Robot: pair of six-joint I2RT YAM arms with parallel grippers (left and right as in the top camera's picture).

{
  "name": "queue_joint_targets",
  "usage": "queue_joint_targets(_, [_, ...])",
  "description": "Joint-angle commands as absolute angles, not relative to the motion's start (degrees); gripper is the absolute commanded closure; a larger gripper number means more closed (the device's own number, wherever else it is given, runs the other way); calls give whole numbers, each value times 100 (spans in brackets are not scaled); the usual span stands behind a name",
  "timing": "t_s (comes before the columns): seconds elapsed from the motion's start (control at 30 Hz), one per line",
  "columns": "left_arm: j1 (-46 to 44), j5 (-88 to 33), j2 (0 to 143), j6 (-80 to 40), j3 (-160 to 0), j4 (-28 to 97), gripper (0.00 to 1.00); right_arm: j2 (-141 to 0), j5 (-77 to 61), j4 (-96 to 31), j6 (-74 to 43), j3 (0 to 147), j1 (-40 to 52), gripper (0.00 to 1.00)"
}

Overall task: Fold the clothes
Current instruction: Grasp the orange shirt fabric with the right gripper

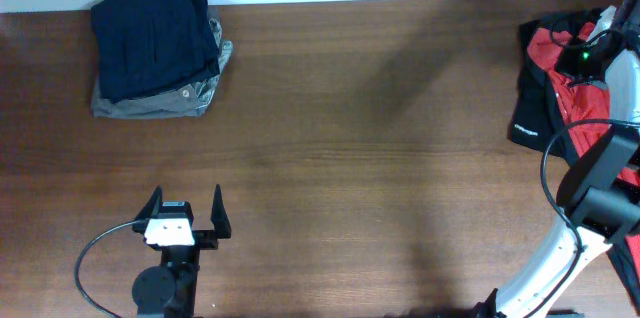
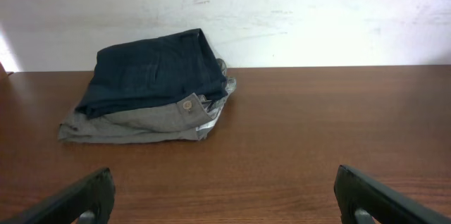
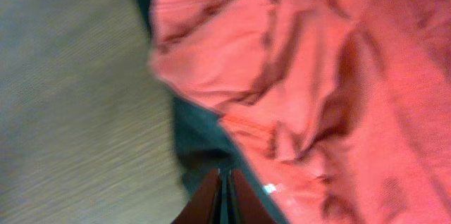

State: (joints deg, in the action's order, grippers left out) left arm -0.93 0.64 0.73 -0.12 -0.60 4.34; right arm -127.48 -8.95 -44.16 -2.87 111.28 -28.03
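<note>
Just beyond the right gripper point(image 3: 224, 178) — the T-shirt point(image 3: 317, 76), crumpled.

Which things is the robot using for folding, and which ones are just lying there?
For the job:
orange-red T-shirt, far right
right gripper, shut at the T-shirt's edge

Just lying about:
black garment, partly under the T-shirt
folded navy garment, far left
grey garment beneath the navy one
</note>
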Motion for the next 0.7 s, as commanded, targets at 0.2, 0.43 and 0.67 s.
queue_joint_targets(0.2, [-58,-3,34,-64,-54,478,1,-12534,-1638,-4735,-395,11220,-2196,90])
queue_joint_targets(0.43, [-58,-3,34,-64,-54,478,1,-12512,882,-4803,-556,11220,-2272,23])
queue_joint_targets(0.67, [-58,-3,34,-64,-54,478,1,-12580,1111,-4781,-248,11218,-2753,33])
